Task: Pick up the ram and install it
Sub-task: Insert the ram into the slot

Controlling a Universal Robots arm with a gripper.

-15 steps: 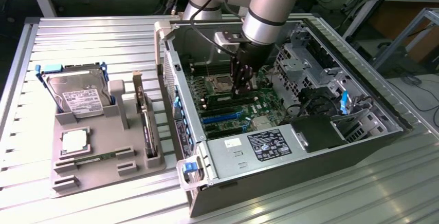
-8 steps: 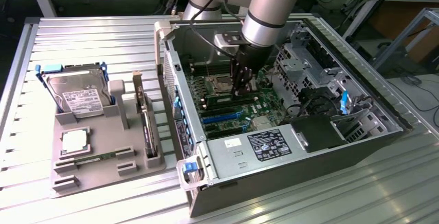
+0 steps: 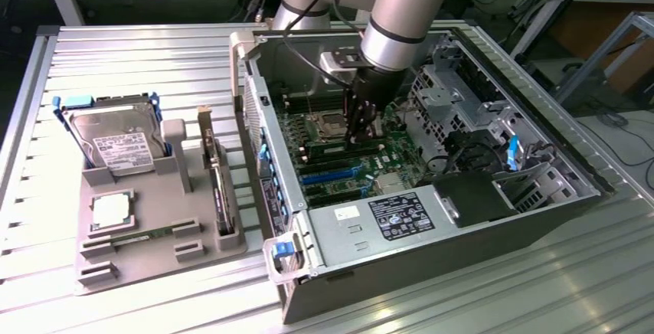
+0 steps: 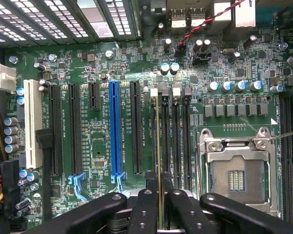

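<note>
the pincer (image 4: pixel 158 210), nearly together, clamps the ram (image 4: pixel 158 146) just above the motherboard (image 4: pixel 88 73).

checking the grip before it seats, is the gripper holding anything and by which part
The gripper holds the ram, seen edge-on, pinched along the long edge facing the wrist.

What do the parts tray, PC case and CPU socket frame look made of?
Parts tray: matte grey plastic, likely; uniform dull surface, chunky moulded holders.
PC case: thin sheet metal, dark-painted outside, bare grey inside; folded, perforated panels.
CPU socket frame: bare polished metal, probably steel; bright silver glints.
</note>
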